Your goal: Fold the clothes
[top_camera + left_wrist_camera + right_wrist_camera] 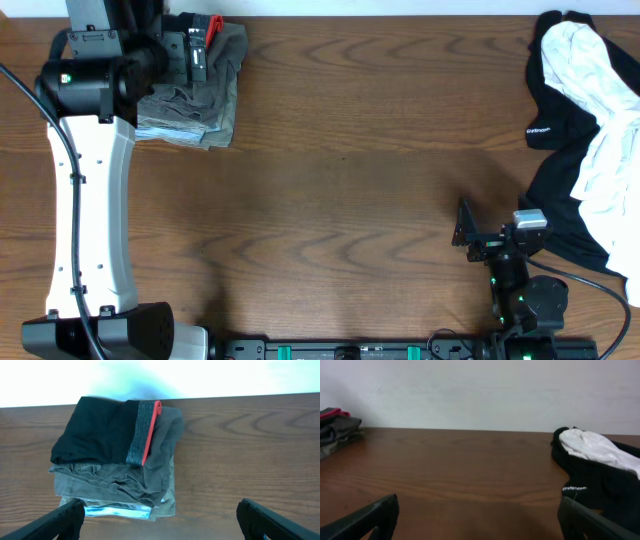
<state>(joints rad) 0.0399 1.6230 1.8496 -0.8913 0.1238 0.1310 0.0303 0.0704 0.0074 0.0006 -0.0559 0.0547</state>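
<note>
We see a counter (350, 180) of smooth brown wood with strong grain and a faint satin sheen. Just ahead of the left end effector (160, 510), whose fingers (55, 522) look like matt black plastic, lie leggings (95, 430) of soft matt black cloth. Their waistband (137, 435) is ribbed grey knit edged in smooth red-orange. Beneath are olive-grey garments (115, 482) of creased matt cloth and a pale blue layer (117, 511) with a slight shine. Ahead and right of the right end effector (477, 510), a sports top (590, 480) shows matt black and smooth white cloth. The arm shell (90, 220) is glossy white plastic.
</note>
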